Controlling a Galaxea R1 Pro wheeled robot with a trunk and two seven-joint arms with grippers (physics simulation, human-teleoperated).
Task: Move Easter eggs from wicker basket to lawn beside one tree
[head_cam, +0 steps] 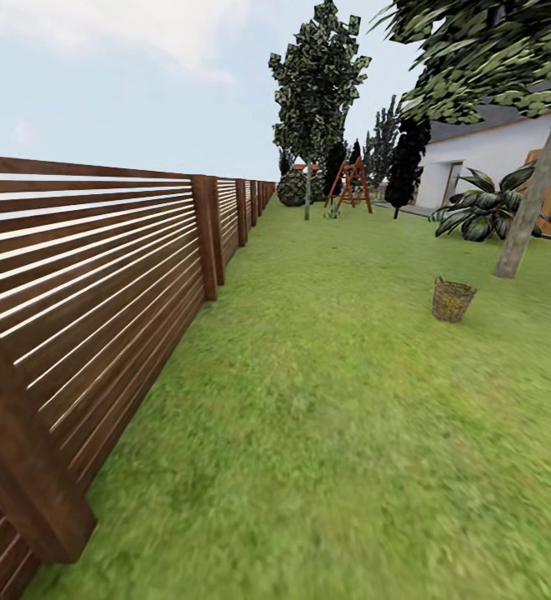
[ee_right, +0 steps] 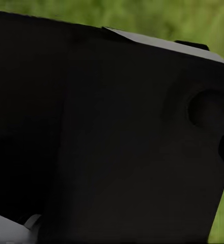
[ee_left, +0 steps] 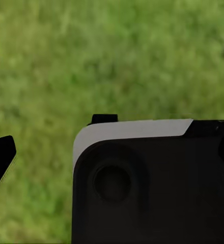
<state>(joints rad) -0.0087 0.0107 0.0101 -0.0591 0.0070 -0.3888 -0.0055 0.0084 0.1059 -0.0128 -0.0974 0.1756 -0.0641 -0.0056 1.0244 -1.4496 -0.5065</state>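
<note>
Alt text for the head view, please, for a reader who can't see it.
A wicker basket stands on a wide green lawn ahead to the right, near a leaning pale tree trunk. A slatted brown wooden fence runs along the left toward distant trees and a white house.

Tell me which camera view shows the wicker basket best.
The head view: the wicker basket stands whole and upright on the lawn, near a leaning tree trunk. The wrist views give dark robot bodywork and blurred grass, no basket.
</note>
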